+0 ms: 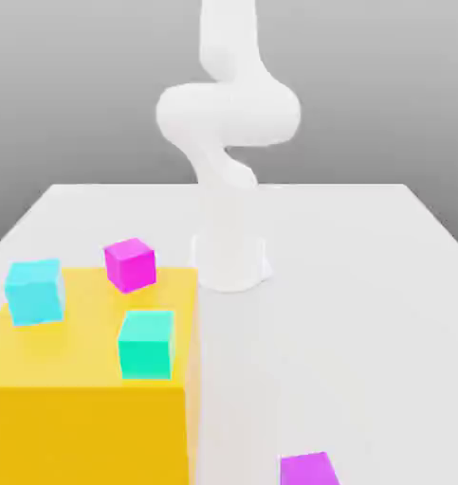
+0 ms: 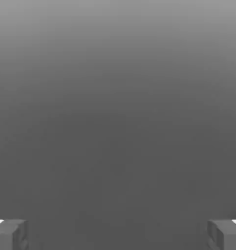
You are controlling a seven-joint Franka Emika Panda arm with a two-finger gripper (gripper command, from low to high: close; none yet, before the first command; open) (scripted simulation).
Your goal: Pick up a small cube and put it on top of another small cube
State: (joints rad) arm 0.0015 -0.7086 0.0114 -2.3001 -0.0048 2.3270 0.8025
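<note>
The small purple-violet cube (image 1: 308, 470) lies on the white table (image 1: 365, 313) at the near edge of the exterior view, partly cut off by the frame. The pink-magenta cube (image 1: 130, 263) rests at the far edge of a big yellow block (image 1: 81, 398), on the exterior view's left. The white arm (image 1: 228, 114) rises from its base at the table's middle. In the hand view my gripper (image 2: 118, 235) is open, its two grey fingertips (image 2: 10, 235) standing far apart with nothing between them and plain grey background beyond.
A light cyan cube (image 1: 33, 291) and a teal-green cube (image 1: 146, 343) also sit on the yellow block's top. The arm's round white base (image 1: 232, 260) stands just right of the block. Open white table stretches across the exterior view's right.
</note>
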